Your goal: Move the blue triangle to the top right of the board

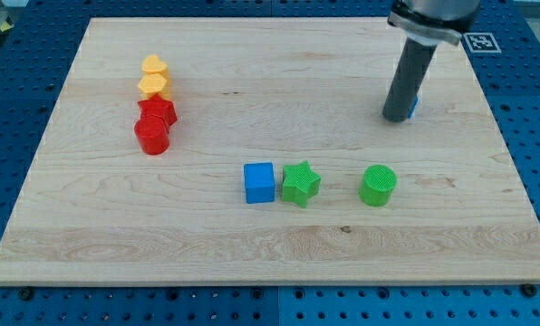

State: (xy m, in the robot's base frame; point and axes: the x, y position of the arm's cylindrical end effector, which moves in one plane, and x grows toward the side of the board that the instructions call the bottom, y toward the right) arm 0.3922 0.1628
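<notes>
The blue triangle [413,105] is almost wholly hidden behind my rod; only a sliver of blue shows at the rod's right side, in the right upper part of the board. My tip [396,118] rests on the board right against that block, on its left and bottom side. The rod rises up and to the right, out of the view's top.
A blue cube [259,182], a green star [300,184] and a green cylinder [378,185] stand in a row below the middle. At the left, a yellow heart [153,66], a yellow hexagon [152,86], a red star [159,111] and a red cylinder [151,136] form a column. The wooden board [270,244] has blue pegboard around it.
</notes>
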